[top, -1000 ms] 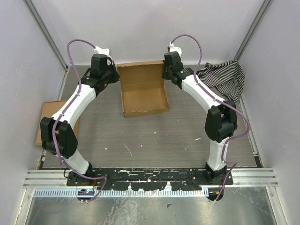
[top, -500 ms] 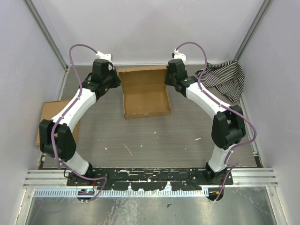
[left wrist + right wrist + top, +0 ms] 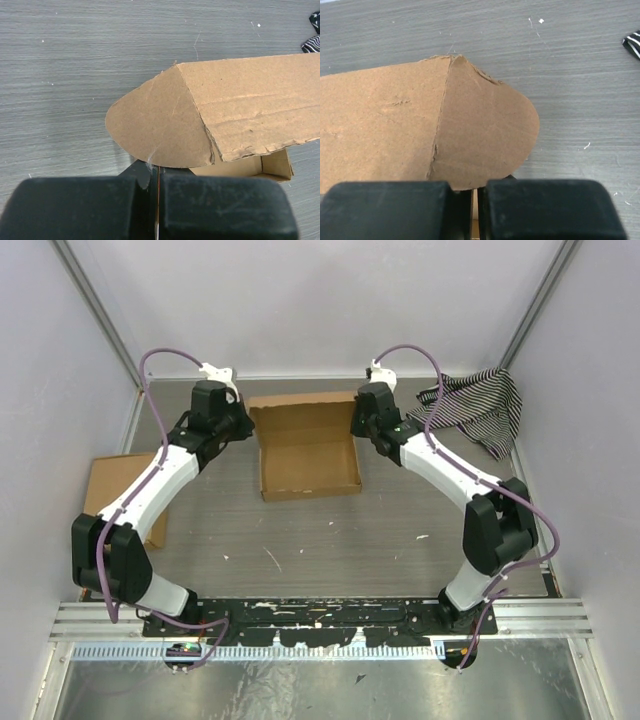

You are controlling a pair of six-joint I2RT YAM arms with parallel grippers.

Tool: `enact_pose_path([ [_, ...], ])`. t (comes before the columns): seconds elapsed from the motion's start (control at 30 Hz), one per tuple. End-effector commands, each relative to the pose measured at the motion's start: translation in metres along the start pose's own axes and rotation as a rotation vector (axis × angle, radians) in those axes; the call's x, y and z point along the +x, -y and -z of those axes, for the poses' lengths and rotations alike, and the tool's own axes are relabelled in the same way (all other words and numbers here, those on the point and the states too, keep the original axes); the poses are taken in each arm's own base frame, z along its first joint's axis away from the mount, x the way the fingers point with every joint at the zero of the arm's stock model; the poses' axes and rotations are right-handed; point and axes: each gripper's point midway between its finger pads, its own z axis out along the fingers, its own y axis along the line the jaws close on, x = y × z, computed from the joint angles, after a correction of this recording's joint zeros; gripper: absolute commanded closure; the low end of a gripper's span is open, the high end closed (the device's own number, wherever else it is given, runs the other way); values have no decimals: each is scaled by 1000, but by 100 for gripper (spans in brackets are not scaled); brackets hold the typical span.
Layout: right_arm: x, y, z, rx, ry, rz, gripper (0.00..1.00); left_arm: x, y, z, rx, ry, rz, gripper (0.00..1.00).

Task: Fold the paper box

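The paper box [image 3: 308, 445] sits half folded at the upper centre of the overhead frame. My left gripper [image 3: 155, 175] and right gripper [image 3: 475, 189] are closed, each apparently pinching a rounded tab [image 3: 155, 127] of its raised back panel. Next, I judge both tabs need tucking inward together.

Overhead looks down; wrist views close; all share paper box [image 3: 305, 445].

Light: even, diffuse, from overhead; bright, no glare. Top view sharp, with a soft, faint shadow on the surface [image 3: 330, 530] just beside the paper box [image 3: 308, 445]. Wrist views: box tab and the surface grain beyond it crisp. Left end effector [image 3: 155, 182] and right end effector [image 3: 472, 192], below the tab, blurred, near-black, detail lost.
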Motion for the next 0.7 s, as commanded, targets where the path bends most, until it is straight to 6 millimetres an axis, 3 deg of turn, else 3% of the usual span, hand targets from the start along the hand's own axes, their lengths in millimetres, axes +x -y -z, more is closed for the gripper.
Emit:
enact_pose_path([
  [0.0, 40, 15, 21, 43, -112, 18, 93, 11, 1, 8, 3, -17, 10, 100],
  [0.13, 54, 22, 38, 47, -145, 23, 72, 14, 1, 23, -4, -8, 1, 91],
  [0.3, 63, 31, 70, 34, -171, 30, 53, 20, -3, 53, -28, -16, -3, 68],
  [0.5, 56, 33, 120, -32, -167, 28, 52, 23, -13, 117, -59, 13, 17, 55],
  [0.6, 32, 28, 139, -60, -112, 25, 55, 2, -13, 138, -69, 89, 44, 51],
  [0.67, 9, 20, 144, -81, -74, 28, 61, -22, -6, 143, -65, 120, 52, 49],
])
